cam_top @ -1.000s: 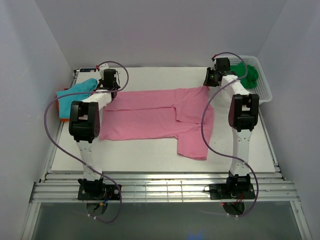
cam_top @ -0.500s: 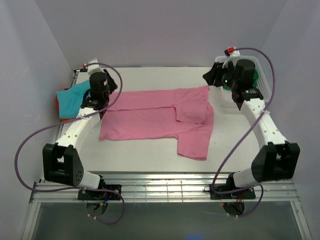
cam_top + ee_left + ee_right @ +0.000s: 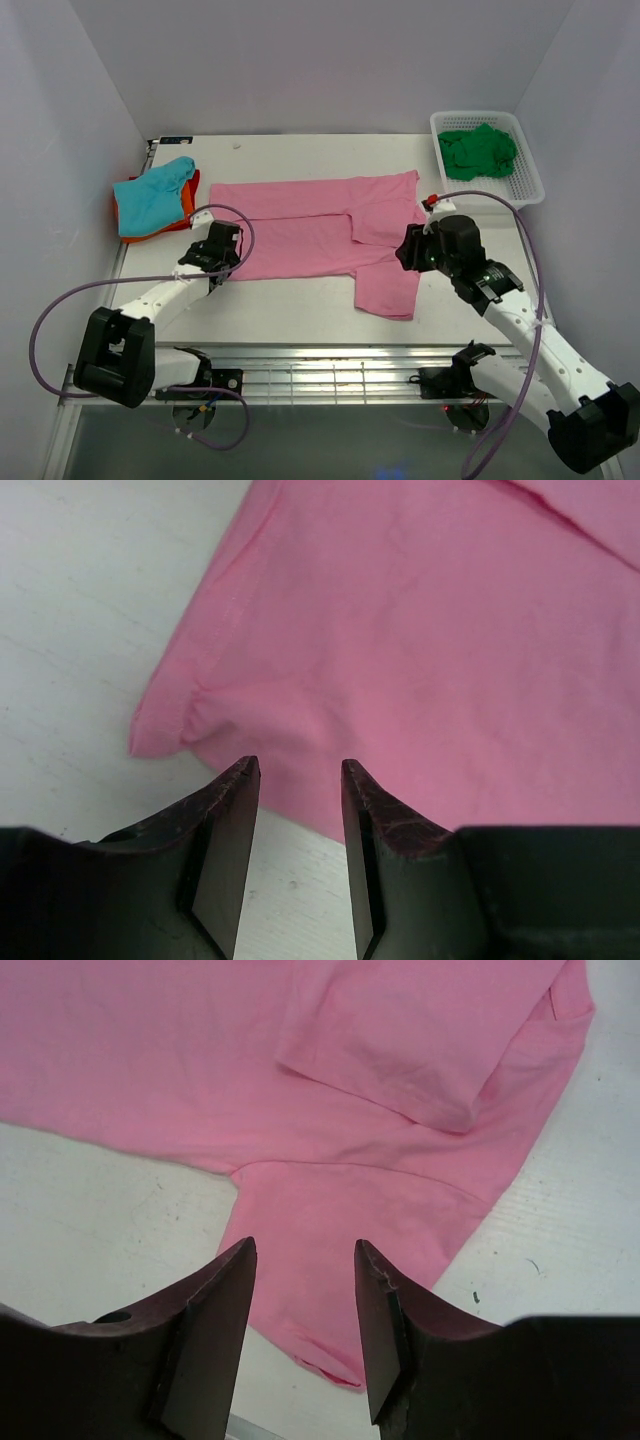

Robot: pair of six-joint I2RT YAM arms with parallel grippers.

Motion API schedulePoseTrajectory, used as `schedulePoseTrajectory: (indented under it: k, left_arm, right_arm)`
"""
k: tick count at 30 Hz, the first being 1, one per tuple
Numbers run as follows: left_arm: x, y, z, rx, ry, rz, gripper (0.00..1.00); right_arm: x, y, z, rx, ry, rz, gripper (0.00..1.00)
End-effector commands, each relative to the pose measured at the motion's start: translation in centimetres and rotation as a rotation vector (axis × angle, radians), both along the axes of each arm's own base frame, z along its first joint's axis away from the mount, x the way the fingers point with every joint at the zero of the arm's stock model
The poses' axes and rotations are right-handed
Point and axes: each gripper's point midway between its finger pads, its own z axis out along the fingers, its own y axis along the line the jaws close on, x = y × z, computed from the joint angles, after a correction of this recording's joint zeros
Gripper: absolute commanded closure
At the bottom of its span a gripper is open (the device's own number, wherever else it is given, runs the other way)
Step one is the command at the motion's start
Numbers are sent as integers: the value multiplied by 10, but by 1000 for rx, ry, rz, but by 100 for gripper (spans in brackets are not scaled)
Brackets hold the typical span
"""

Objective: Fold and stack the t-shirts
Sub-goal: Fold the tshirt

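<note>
Pink cotton, the large t-shirt lies spread on the white table, one sleeve folded in. We see our left gripper gaping at its near left corner and our right gripper gaping above the near sleeve, neither pinching cloth.

the pink t-shirt, mid-frame, is soft matt cloth, finely creased; the table is matt white, faintly scuffed; the basket, upper right, is white plastic mesh.
</note>
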Motion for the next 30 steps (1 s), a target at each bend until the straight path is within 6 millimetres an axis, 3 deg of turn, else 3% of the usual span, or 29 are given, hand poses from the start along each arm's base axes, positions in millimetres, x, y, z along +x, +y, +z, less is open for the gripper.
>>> schedulePoseTrajectory:
  k: [1,8,11,18,30]
  left_arm:
    - [-8,15,-3,42,-6,82,51]
    - [-13,34,3,126,-13,140,51]
    - [-11,36,5,142,-18,154,51]
    - [-14,45,-2,197,25,188,50]
    - [-16,59,-7,139,23,226,50]
  right_arm:
    - [-19,-15,-19,-46,66,-87,50]
    - [-57,-14,-69,-128,216,-82,52]
    - [-66,-9,-79,-141,248,-77,52]
    - [-73,-1,-85,-179,257,-66,52]
    - [-75,-4,-95,-248,283,-77,52]
